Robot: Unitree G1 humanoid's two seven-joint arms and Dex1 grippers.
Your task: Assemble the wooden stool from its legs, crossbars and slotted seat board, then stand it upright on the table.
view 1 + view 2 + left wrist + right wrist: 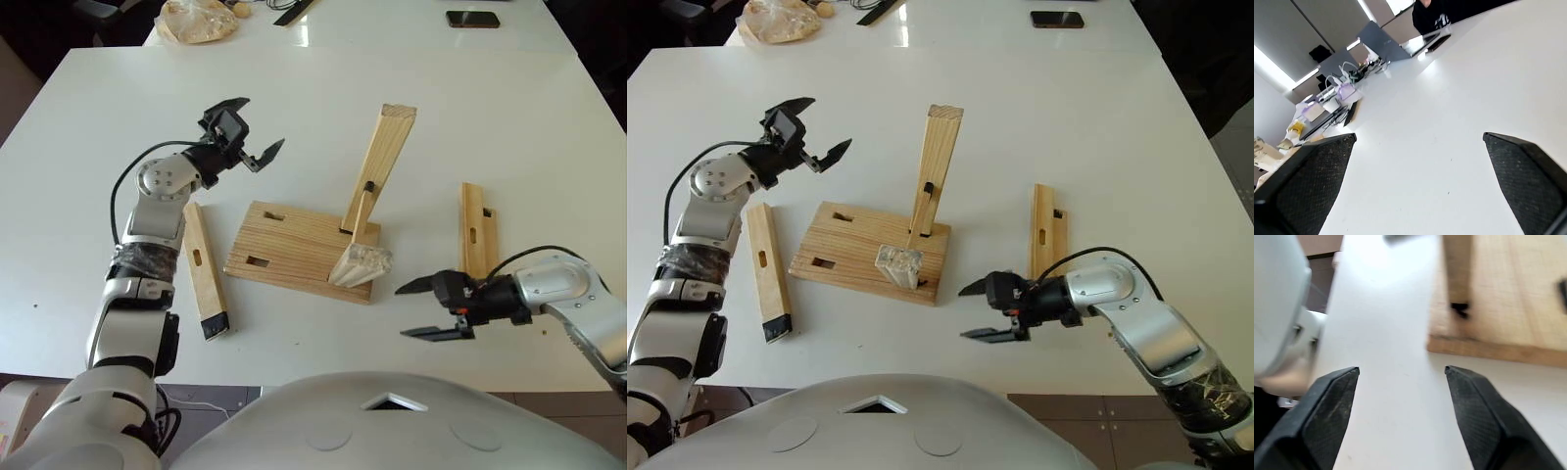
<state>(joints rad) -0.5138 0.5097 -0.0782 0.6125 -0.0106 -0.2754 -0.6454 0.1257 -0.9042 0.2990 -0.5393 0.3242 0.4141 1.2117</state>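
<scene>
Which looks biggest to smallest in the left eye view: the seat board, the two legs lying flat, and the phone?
1. Seat board.
2. Left leg and right leg: roughly alike; the right one's near end is partly covered, so unranked.
3. Phone, though it is farthest away.

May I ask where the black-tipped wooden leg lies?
In the eye views, the black-tipped wooden leg lies left of the slotted wooden seat board.

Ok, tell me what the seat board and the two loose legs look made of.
Seat board: pale wood, apparently unvarnished; grain lines show, no gloss. Left leg and right leg: same matte light wood. Left leg's dark tip: possibly rubber or paint.
</scene>
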